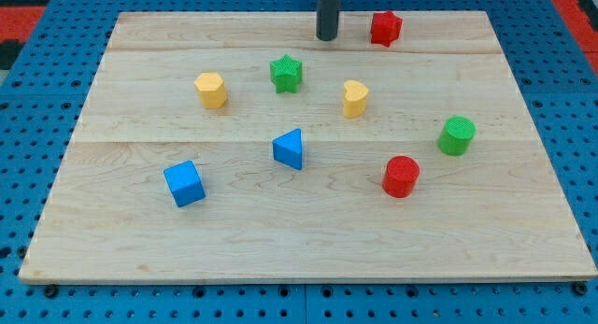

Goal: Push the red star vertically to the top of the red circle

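The blue cube (184,183) sits nearest. No pincer here: the tip (327,37) rests just left of the red star (385,28), high above the red circle (401,176). Next, likely a short rightward nudge for alignment.

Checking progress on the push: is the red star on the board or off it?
On the board. The red star sits on the wood near the view's top edge, just right of my tip, far above the red circle.
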